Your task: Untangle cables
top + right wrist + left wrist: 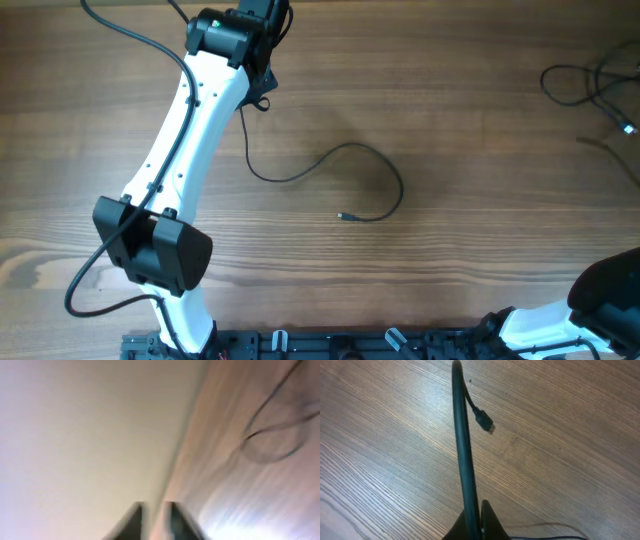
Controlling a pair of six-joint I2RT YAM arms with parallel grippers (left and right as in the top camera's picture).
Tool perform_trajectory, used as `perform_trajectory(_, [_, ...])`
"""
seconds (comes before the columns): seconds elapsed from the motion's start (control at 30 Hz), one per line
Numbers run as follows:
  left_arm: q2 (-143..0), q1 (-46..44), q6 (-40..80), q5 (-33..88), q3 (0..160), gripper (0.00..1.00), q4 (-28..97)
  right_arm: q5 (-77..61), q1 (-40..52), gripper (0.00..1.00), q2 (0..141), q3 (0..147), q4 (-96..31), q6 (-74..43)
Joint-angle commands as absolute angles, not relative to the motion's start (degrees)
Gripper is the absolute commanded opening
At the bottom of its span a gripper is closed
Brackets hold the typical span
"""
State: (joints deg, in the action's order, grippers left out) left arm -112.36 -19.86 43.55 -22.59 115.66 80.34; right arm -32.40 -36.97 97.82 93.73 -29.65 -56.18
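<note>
A thin black cable (372,158) lies in a loose curve at mid-table, its free plug (342,215) pointing left. My left gripper (262,98) is at the far middle of the table, shut on that cable's other end. In the left wrist view the held cable (462,445) rises out of the jaws (477,522), and its plug (485,422) hangs above the wood. More cables (598,80) lie tangled at the far right, and show as a blur in the right wrist view (275,435). My right gripper (156,517) has its fingers nearly together with nothing between them.
The left arm (175,150) stretches diagonally over the left half of the table, with its own thick black wire (120,30) trailing. The right arm (600,295) sits low at the near right corner. The arms' base rail (330,345) runs along the front edge.
</note>
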Motion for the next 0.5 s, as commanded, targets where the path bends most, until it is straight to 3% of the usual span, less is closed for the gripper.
perform_trajectory(0.0, [-110.67, -19.75, 42.78, -22.76, 115.87, 0.04, 80.88, -43.57, -40.07, 0.04, 97.41, 94.04, -29.28, -59.18])
perform_trajectory(0.17, [-110.67, -19.75, 42.81, -22.76, 115.87, 0.04, 80.6, -18.06, -45.65, 0.04, 97.41, 94.04, -31.29, -44.01])
perform_trajectory(0.27, [-110.67, -19.75, 42.81, -22.76, 115.87, 0.04, 80.36, -17.26, -44.23, 0.04, 97.41, 94.04, -33.28, -39.05])
perform_trajectory(0.3, [-110.67, -19.75, 42.78, -22.76, 115.87, 0.04, 80.4, -18.63, -43.03, 0.21, 97.41, 94.04, -33.71, -39.62])
perform_trajectory(0.33, [-110.67, -19.75, 42.81, -22.76, 115.87, 0.04, 80.4, -19.29, -42.06, 0.64, 97.41, 94.04, -34.17, -40.71])
perform_trajectory(0.37, [-110.67, -19.75, 42.78, -22.76, 115.87, 0.04, 80.42, -19.35, -40.03, 0.92, 97.43, 94.04, -35.46, -42.94])
perform_trajectory(0.43, [-110.67, -19.75, 42.78, -22.74, 115.87, 0.04, 80.47, -19.25, -34.17, 0.91, 97.54, 93.12, -37.17, -43.7])
perform_trajectory(0.47, [-110.67, -19.75, 42.78, -22.74, 115.87, 0.04, 80.47, -18.48, -31.92, 0.83, 97.6, 92.49, -38.09, -43.75])
